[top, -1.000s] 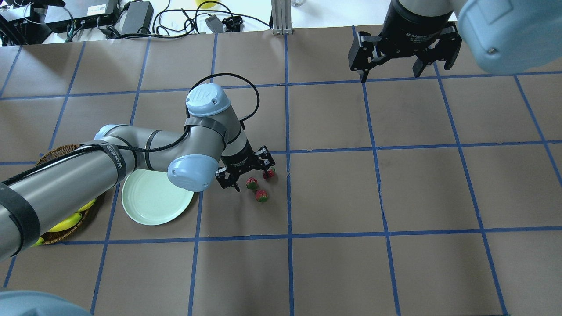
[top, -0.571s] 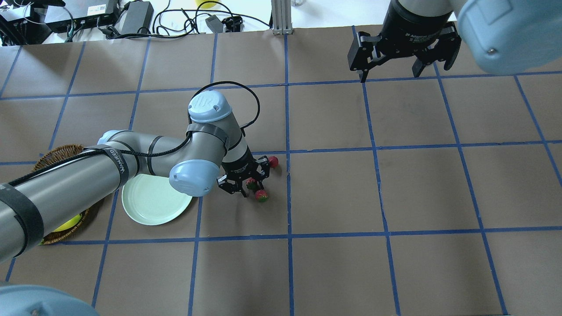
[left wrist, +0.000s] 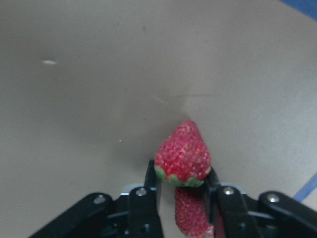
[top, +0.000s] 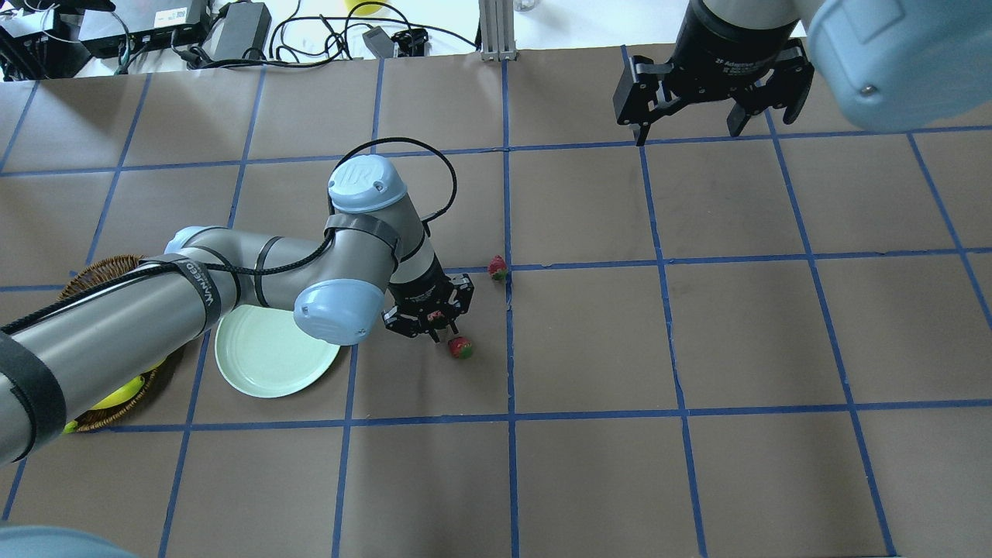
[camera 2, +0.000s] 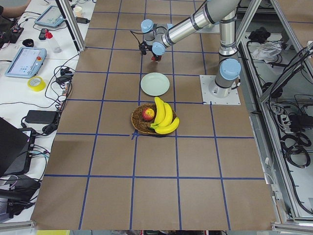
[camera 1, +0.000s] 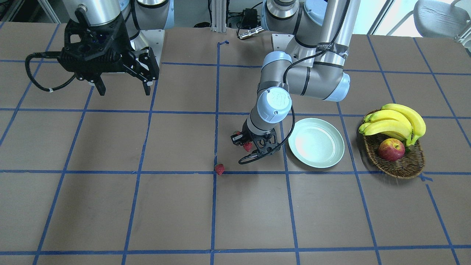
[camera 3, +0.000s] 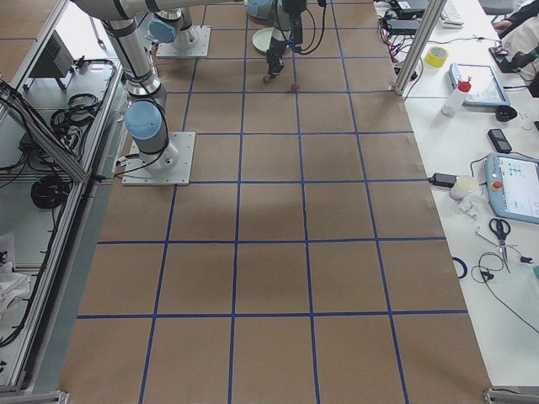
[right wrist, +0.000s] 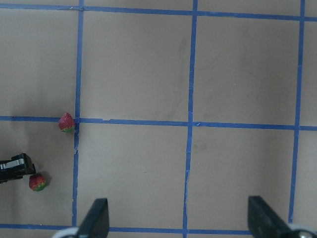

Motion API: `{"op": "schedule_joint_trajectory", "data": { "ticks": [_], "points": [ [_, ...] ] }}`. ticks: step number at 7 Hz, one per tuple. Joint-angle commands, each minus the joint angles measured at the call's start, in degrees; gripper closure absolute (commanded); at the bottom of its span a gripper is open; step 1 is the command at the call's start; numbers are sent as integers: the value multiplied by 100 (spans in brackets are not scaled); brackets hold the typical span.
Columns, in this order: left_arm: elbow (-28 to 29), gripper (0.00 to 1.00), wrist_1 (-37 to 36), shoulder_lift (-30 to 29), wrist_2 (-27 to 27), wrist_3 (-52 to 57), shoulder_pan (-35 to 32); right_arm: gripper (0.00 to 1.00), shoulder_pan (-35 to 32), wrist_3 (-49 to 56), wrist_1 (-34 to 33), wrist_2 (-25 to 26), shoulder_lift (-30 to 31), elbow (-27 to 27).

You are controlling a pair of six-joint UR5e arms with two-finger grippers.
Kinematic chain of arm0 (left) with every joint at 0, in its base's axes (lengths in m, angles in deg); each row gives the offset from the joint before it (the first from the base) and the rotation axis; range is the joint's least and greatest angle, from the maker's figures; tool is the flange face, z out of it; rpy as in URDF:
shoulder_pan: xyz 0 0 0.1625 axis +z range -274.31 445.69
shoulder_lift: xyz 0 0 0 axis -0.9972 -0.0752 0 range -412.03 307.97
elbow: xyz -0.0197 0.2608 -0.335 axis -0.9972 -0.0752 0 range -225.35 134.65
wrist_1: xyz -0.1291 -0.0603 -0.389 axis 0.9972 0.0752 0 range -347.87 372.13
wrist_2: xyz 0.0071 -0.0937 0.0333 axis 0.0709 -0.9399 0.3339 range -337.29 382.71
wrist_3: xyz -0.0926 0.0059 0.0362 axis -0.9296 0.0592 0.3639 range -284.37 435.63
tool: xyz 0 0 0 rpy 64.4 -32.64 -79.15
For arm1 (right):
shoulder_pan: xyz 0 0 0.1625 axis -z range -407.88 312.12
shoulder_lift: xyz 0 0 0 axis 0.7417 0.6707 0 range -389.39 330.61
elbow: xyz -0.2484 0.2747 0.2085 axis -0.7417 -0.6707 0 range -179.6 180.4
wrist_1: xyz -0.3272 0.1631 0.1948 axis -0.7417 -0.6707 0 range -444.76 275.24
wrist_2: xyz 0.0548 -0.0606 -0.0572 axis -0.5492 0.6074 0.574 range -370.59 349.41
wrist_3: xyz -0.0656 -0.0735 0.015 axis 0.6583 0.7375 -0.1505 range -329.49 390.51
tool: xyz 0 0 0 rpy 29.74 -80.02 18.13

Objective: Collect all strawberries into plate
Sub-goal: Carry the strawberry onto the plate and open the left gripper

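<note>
The left gripper point(top: 435, 322) pinches one strawberry point(left wrist: 183, 157) near the surface's middle, close to the plate point(top: 263, 364). The right gripper point(top: 688, 132) hangs spread. A shallow pinch could let the fruit slip during carrying.

Lab — taped-grid table point(top: 589, 480), teach pendants point(camera 2: 22, 61)

From robot's left: basket point(top: 97, 270), then plate point(top: 263, 360) beside it, then left gripper point(top: 438, 328) w/ a strawberry point(left wrist: 183, 156) between its fingers. 2nd strawberry point(top: 461, 348) just right of gripper, nearer robot; 3rd strawberry point(top: 497, 269) farther out. Right gripper point(top: 701, 128) well apart, far right.
</note>
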Motion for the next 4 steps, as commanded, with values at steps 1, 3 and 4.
{"op": "schedule_joint_trajectory", "data": {
  "ticks": [1, 3, 4],
  "points": [
    [269, 100, 444, 308, 944, 155, 61, 0, 1, 0, 0, 11, 0, 0],
    [482, 100, 1001, 493, 1775, 1355, 453, 0, 10, 0, 0, 20, 0, 0],
    [386, 100, 1011, 529, 1943, 1918, 952, 0, 10, 0, 0, 11, 0, 0]
  ]
}}
